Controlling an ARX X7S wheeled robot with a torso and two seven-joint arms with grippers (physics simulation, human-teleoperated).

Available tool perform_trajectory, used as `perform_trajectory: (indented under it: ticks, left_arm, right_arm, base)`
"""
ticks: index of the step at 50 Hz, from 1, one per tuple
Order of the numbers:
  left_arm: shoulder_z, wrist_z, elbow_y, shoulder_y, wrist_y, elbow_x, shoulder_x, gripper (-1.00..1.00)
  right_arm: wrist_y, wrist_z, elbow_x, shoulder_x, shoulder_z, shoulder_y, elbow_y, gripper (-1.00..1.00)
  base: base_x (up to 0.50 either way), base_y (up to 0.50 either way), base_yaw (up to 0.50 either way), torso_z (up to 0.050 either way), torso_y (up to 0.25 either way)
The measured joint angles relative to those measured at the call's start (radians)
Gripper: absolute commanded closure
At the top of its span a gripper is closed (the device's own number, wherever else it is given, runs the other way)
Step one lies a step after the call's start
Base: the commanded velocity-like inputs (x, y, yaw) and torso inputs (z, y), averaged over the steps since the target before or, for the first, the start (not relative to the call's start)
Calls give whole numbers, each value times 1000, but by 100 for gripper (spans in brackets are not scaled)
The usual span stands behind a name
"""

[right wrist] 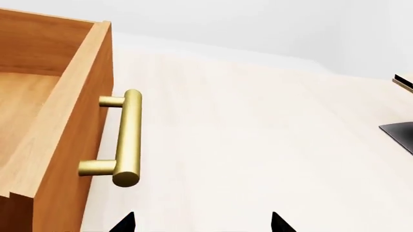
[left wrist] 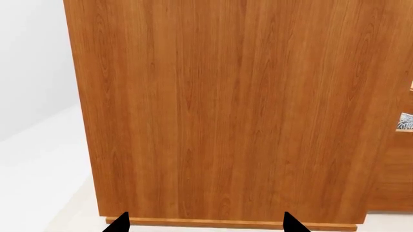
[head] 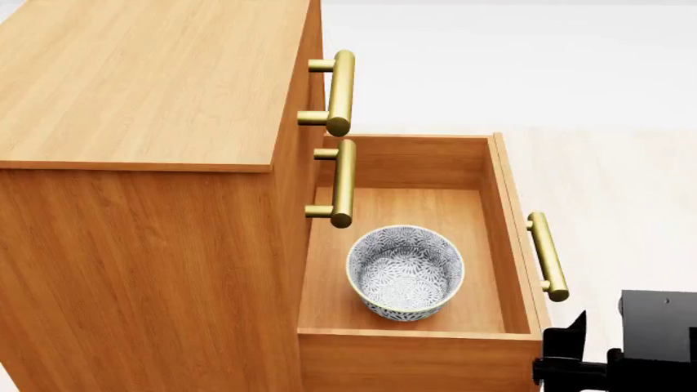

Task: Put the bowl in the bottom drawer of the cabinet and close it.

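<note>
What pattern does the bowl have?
The small round bowl is white with fine grey-blue speckles; clearest in the head view.

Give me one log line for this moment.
bowl: in open drawer | right end effector: open, near handle | drawer: not closed

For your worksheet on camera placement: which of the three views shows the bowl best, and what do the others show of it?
The head view is best: the bowl sits whole and upright inside the open bottom drawer. The left wrist view catches only a speckled sliver past the cabinet side. The right wrist view shows the drawer's handle, no bowl.
</note>
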Motion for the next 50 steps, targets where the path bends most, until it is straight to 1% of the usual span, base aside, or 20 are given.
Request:
perform_trajectory:
  ticks: [50]
  left_arm:
    - [5, -5, 0, -3, 2, -7, -5, -100]
  right_arm:
    - [-2, -37, 20, -31, -76, 1, -17, -100]
  base:
    - [0, 0, 0, 0, 0]
